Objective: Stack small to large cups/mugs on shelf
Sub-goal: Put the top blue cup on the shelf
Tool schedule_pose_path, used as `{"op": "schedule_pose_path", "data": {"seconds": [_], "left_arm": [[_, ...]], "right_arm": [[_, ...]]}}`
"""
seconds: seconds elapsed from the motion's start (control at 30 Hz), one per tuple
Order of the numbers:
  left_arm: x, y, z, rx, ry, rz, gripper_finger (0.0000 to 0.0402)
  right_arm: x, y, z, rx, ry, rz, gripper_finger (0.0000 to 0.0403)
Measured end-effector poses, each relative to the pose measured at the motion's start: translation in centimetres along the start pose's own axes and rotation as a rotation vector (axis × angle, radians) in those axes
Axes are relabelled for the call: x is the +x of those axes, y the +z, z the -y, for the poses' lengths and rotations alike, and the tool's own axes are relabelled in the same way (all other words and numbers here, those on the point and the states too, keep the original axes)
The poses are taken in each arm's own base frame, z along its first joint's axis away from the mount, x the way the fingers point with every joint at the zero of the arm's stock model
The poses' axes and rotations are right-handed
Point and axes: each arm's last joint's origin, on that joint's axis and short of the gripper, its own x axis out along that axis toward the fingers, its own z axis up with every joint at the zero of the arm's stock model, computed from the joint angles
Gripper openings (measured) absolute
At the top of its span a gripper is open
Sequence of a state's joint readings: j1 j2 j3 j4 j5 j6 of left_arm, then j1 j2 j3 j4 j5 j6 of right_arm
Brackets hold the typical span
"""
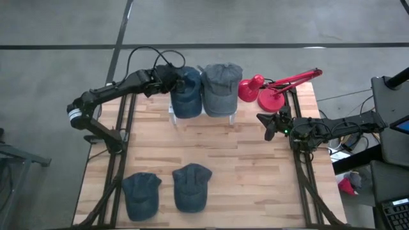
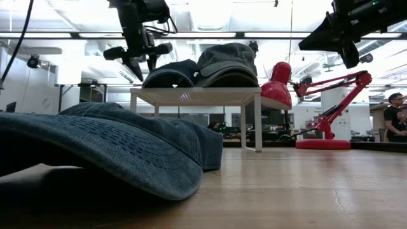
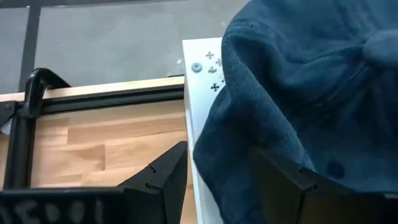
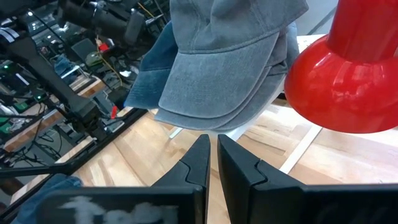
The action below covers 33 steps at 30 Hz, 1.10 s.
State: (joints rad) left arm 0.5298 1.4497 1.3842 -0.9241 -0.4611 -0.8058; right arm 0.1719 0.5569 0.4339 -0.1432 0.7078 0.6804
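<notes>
Hovering at the blue cap stack, left claw spread.

A careless withdrawal of the left gripper (image 1: 171, 73) could snag the dark blue caps (image 1: 186, 91) and drag them off the white shelf (image 3: 200, 93); its fingers stand well apart, one seemingly brushing the fabric, gripping nothing. Grey caps (image 1: 221, 87) sit alongside on the shelf. The right gripper (image 1: 270, 124) waits closed and empty near the red lamp (image 1: 265, 91).
</notes>
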Motion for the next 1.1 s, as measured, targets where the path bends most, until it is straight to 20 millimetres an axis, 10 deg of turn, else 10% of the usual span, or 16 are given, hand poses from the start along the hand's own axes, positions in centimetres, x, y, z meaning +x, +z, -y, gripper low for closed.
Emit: {"op": "schedule_pose_path", "data": {"seconds": [1.1], "left_arm": [[0.4, 1.0, 1.2, 0.038, -0.097, 0.066, 0.0170]], "right_arm": [[-0.1, 0.1, 0.0, 0.020, 0.004, 0.005, 0.0029]]}}
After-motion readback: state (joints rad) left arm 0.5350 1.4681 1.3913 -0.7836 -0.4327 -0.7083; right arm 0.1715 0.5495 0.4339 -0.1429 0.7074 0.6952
